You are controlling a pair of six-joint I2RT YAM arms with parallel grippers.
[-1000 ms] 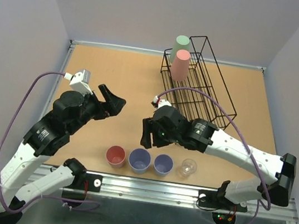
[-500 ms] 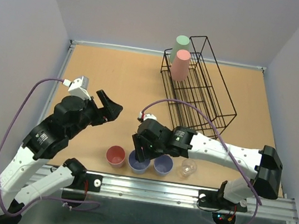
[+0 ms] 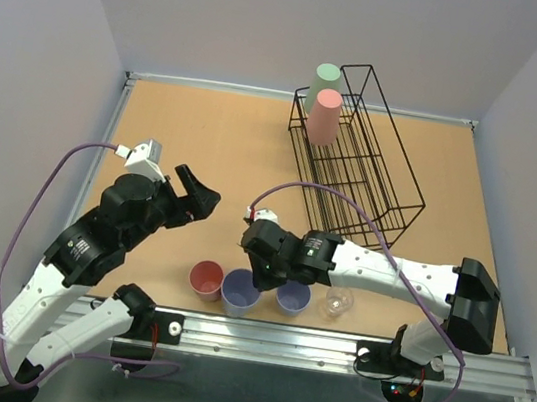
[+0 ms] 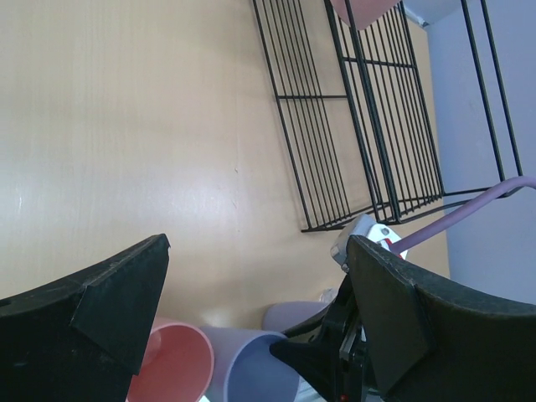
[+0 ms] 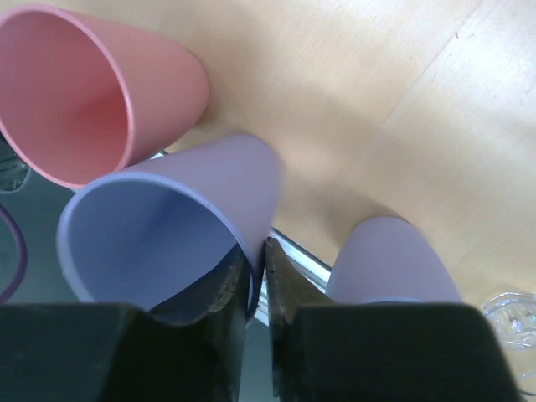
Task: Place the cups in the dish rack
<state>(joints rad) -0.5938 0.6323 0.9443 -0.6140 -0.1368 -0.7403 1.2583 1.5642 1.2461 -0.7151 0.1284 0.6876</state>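
Note:
Along the table's near edge stand a salmon cup (image 3: 205, 278), a lavender cup (image 3: 241, 291), a second lavender cup (image 3: 293, 297) and a clear cup (image 3: 337, 301). My right gripper (image 5: 258, 251) is shut on the wall of the first lavender cup (image 5: 159, 234), one finger inside and one outside. That cup leans toward the salmon cup (image 5: 84, 92). My left gripper (image 4: 257, 247) hangs open above the board, left of centre, holding nothing. The black wire dish rack (image 3: 373, 176) stands at the back right, with a green cup (image 3: 325, 80) and a salmon cup (image 3: 324, 116) upside down on it.
The metal rail (image 3: 328, 343) runs just in front of the row of cups at the table's near edge. A purple cable (image 3: 348, 208) arcs from the right wrist over the rack's front corner. Bare board (image 3: 208, 131) lies between the left gripper and the rack.
The right gripper came down and toward the near edge, then closed on the lavender cup's rim, nudging the cup left. The left arm drew back slightly and stayed open.

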